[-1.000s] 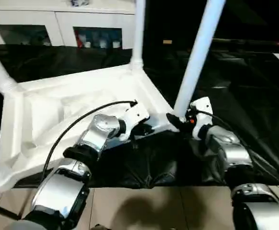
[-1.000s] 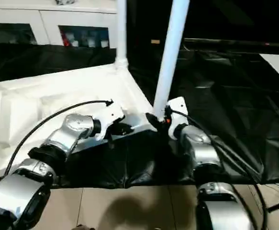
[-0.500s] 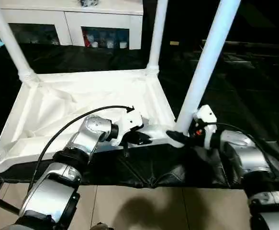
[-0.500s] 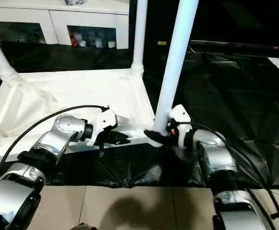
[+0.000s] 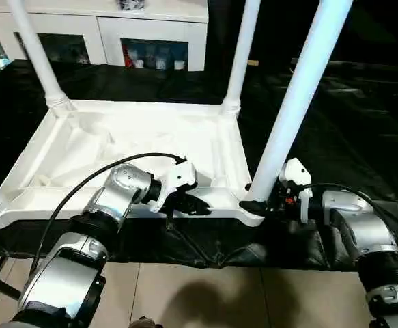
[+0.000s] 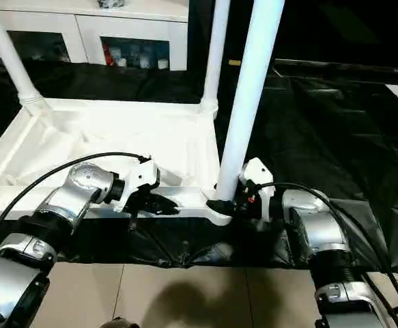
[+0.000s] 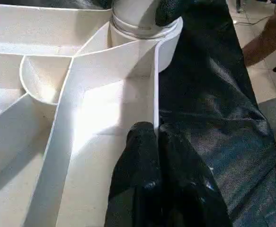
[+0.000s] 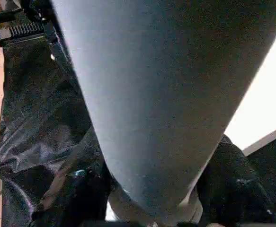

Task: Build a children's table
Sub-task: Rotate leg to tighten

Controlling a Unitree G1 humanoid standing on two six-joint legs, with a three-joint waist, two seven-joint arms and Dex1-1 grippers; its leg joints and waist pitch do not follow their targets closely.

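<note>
The near leg stands upright in its corner socket; the right gripper has fingers clamped round its base, the left gripper pinches the tabletop rim beside it.

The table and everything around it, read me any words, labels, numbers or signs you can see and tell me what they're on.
No readable text.
The table, its legs and both grippers, left and right, look bare.
Items behind the cabinet glass are too blurred to read.
</note>
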